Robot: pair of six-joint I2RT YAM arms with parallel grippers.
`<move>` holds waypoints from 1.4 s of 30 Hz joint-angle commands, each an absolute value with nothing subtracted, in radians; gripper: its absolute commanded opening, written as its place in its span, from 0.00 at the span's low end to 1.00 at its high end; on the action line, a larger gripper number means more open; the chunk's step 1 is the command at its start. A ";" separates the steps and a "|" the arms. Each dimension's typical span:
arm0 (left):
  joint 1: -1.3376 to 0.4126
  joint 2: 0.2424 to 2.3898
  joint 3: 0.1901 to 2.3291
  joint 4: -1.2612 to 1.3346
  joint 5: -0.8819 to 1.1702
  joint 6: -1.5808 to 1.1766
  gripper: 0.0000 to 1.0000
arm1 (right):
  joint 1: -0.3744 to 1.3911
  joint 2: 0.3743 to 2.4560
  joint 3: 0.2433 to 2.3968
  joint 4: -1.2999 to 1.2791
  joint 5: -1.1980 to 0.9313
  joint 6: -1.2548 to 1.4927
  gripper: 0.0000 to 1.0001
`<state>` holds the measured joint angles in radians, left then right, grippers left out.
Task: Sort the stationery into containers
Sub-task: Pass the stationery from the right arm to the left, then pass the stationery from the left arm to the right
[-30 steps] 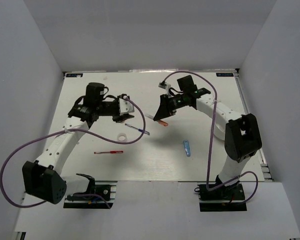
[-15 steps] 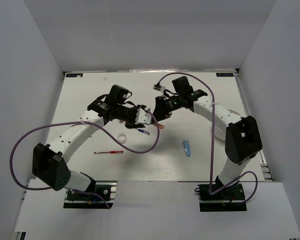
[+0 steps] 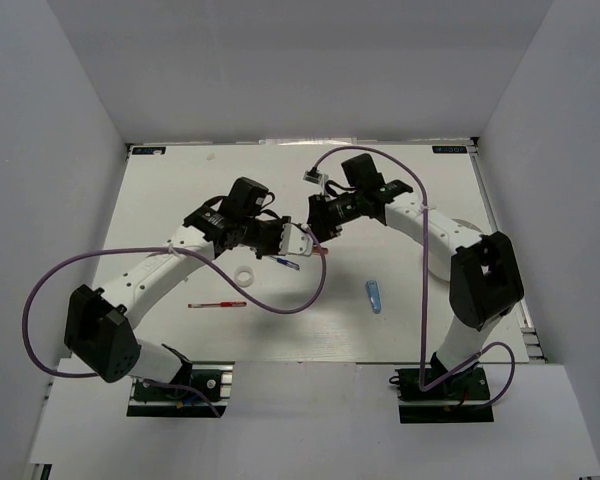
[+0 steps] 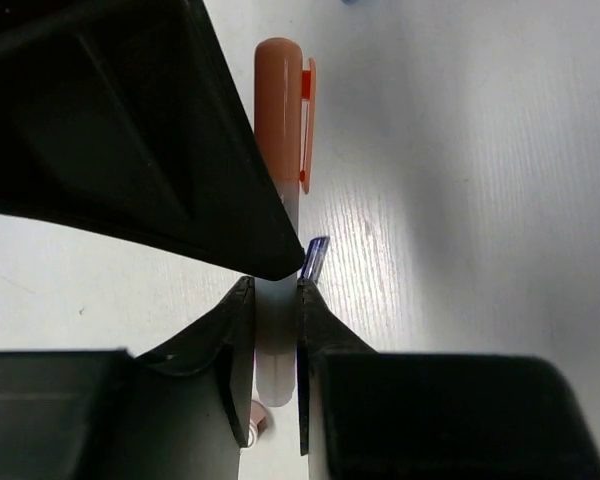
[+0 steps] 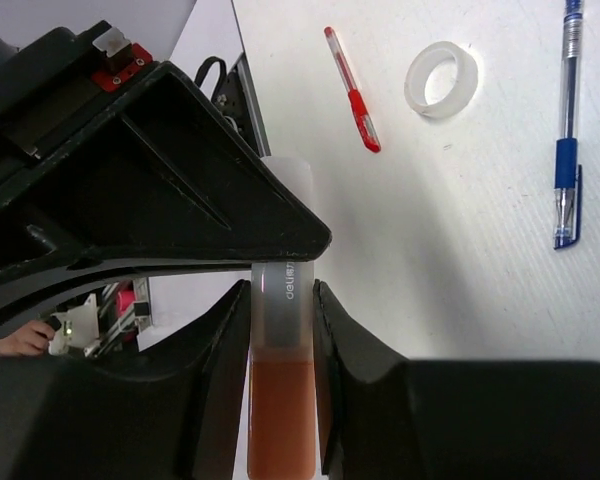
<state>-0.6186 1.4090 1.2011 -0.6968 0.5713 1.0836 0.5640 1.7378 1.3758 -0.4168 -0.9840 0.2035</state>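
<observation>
Top external view: white desk (image 3: 410, 190) boxed by pale grey walls (image 3: 70, 100); left gripper (image 4: 272, 300) and right gripper (image 5: 282, 300) both clamp the marker (image 4: 280, 130).

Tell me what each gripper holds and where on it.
Both hold the white marker: left gripper on its white barrel, right gripper where barrel meets orange cap.

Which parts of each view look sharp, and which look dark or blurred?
Top external: even light, no glare on the table. Left wrist: marker sharp, the near fingers dark and soft-edged. Right wrist: blue pen and tape ring crisp, the fingers dark, blurred.
</observation>
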 commanded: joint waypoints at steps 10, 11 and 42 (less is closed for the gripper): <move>-0.601 1.259 1.089 -0.594 0.688 0.691 0.00 | 0.393 1.738 1.782 -0.597 -0.983 0.013 0.76; -0.601 1.252 1.094 -0.575 0.702 0.643 0.00 | 0.384 1.741 1.822 -0.610 -0.991 0.005 0.75; -0.449 1.272 0.922 0.249 1.042 -0.540 0.00 | 0.399 1.557 1.608 -0.545 -1.005 0.032 0.62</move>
<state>-0.4507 1.2922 0.8967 0.2302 1.0367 -0.5426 0.3794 1.5520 1.5856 -0.5694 -0.9825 0.0223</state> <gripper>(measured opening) 0.273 0.649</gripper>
